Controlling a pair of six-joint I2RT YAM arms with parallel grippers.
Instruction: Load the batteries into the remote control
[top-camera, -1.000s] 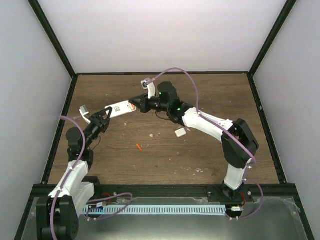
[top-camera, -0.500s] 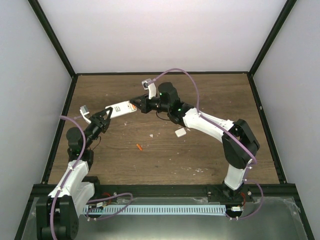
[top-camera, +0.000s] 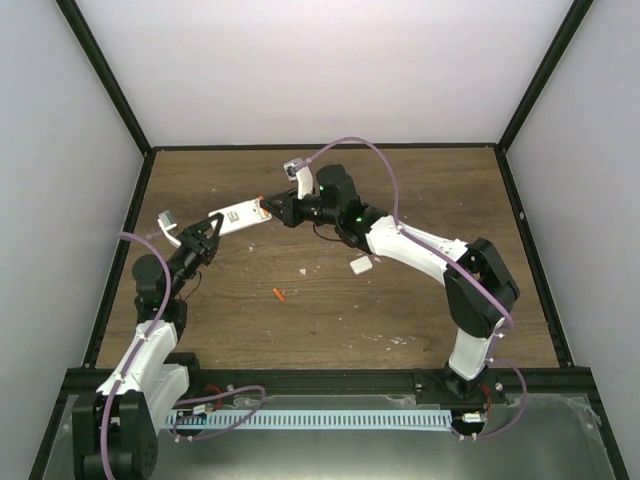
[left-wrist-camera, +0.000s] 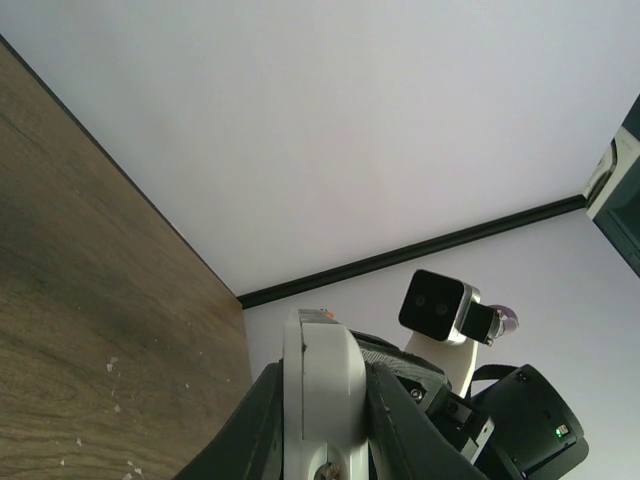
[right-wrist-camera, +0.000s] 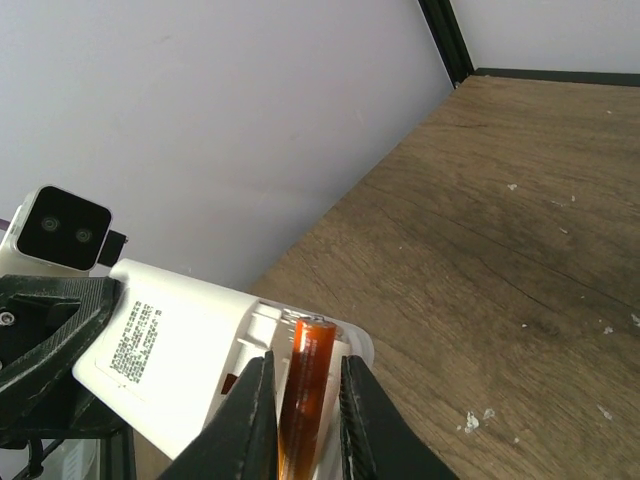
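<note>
My left gripper (left-wrist-camera: 325, 420) is shut on the remote control (left-wrist-camera: 322, 360) and holds it off the table, edge-on in the left wrist view. In the right wrist view the remote control (right-wrist-camera: 190, 350) shows its label side and an open compartment at its end. One orange battery (right-wrist-camera: 300, 410) lies in that compartment. My right gripper (right-wrist-camera: 305, 365) straddles it, the jaws a sliver apart from its sides. A second battery (top-camera: 278, 294) lies on the table. From above, the left gripper (top-camera: 205, 238) and right gripper (top-camera: 272, 208) meet at the remote control (top-camera: 240, 216).
A loose white cover piece (top-camera: 360, 264) lies on the wooden table (top-camera: 420, 310) under the right forearm. Pale crumbs (top-camera: 304, 270) are scattered mid-table. White walls with black frame posts (top-camera: 110, 90) close in the back and sides.
The right jaws have eased slightly apart around the battery. The remote's free end and the right gripper have hardly moved. The left grip is unchanged.
</note>
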